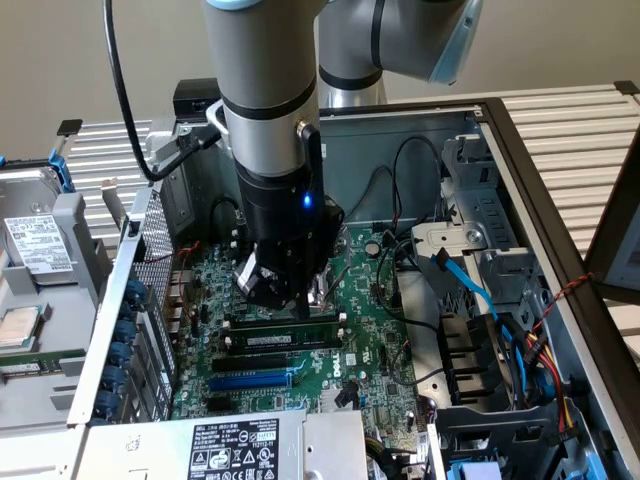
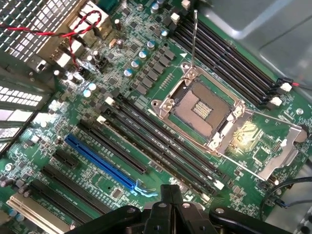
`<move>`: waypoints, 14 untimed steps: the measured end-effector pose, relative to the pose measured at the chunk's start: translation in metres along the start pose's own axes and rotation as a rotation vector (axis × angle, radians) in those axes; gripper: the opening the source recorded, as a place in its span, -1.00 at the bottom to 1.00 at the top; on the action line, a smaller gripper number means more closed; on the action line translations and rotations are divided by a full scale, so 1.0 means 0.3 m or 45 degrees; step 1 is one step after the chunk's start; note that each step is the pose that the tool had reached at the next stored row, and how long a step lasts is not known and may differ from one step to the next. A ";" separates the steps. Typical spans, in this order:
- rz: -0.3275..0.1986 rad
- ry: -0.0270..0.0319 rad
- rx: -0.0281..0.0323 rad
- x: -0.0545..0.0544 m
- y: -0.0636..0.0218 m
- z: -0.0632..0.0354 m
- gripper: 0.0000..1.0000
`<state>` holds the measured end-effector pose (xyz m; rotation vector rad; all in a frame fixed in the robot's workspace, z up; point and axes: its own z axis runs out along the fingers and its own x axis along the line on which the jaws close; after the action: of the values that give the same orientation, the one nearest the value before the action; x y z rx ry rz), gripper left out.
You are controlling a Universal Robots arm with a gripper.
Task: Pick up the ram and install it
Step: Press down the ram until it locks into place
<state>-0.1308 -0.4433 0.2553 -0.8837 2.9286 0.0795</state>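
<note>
In the exterior view the ram point(image 1: 300, 335), a long green stick with a small white sticker, lies along the black memory slots on the motherboard point(image 1: 370, 350). Whether it is seated I cannot tell. My gripper point(image 1: 288, 300) hangs just above and behind it, apart from it. In the wrist view the gripper point(image 2: 170, 192) is shut, its black fingers pressed together with nothing between them. It sits over the near ends of the black memory slots point(image 2: 161, 144).
An open CPU socket point(image 2: 202, 107) with its raised lever lies beside the slots, and a blue expansion slot point(image 2: 100, 162) lies on their other side. Case walls, a drive cage with blue cables point(image 1: 480, 300) and a power supply point(image 1: 240, 445) ring the board.
</note>
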 end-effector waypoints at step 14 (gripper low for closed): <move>0.320 -0.0086 0.0299 0.001 0.000 0.013 -0.79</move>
<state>-0.1307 -0.4433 0.2513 -0.5069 3.0111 0.0631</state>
